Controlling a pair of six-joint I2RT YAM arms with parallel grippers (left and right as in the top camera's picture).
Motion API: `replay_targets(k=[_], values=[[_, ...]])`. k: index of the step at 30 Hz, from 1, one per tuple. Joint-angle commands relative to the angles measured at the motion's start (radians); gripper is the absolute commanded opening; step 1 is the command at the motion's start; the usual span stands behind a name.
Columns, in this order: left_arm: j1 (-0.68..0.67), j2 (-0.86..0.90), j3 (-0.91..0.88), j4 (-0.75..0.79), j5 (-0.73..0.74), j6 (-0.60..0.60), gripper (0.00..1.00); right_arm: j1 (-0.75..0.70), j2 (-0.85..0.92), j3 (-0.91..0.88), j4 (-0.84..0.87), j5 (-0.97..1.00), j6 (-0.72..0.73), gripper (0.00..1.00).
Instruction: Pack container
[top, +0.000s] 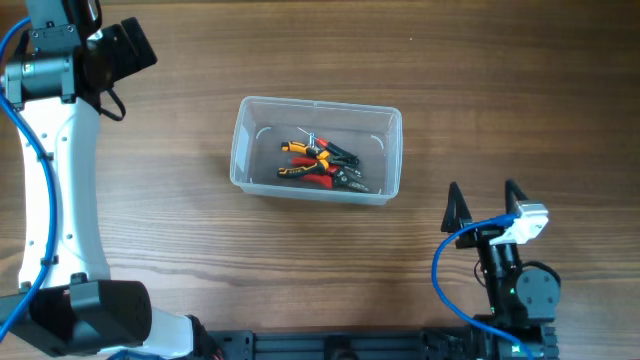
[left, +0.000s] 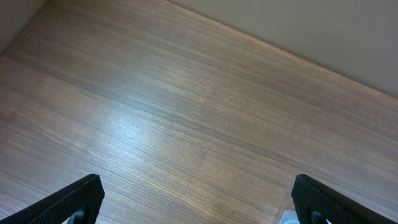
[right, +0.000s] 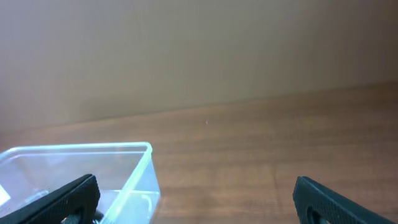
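At the centre of the tabletop (top: 520, 80) we judge the container (top: 392, 150) packed with pliers (top: 320, 166), left gripper (left: 196, 186) and right gripper (top: 485, 197) both spread wide, empty, so only parking remains.

robot lab bench: wood-grain table (top: 200, 260), plain beige wall (right: 186, 50), left arm (top: 60, 170), right arm (top: 518, 285) mounted at edge.

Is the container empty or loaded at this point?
Loaded. The container holds a small pile of pliers with red and orange handles, seen in the overhead view.
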Motion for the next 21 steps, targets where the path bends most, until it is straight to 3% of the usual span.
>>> replay_targets(k=[1, 4, 21], values=[[0.004, -0.001, -0.003, 0.002, 0.006, -0.016, 1.00, 0.004, -0.015, -0.003, 0.007, -0.023, -0.069, 1.00], [0.004, -0.001, -0.003, 0.002, 0.006, -0.016, 1.00, 0.004, -0.015, -0.003, 0.007, -0.022, -0.171, 1.00], [0.004, -0.001, -0.003, 0.002, 0.006, -0.016, 1.00, 0.004, -0.015, -0.003, 0.006, -0.017, -0.177, 1.00]])
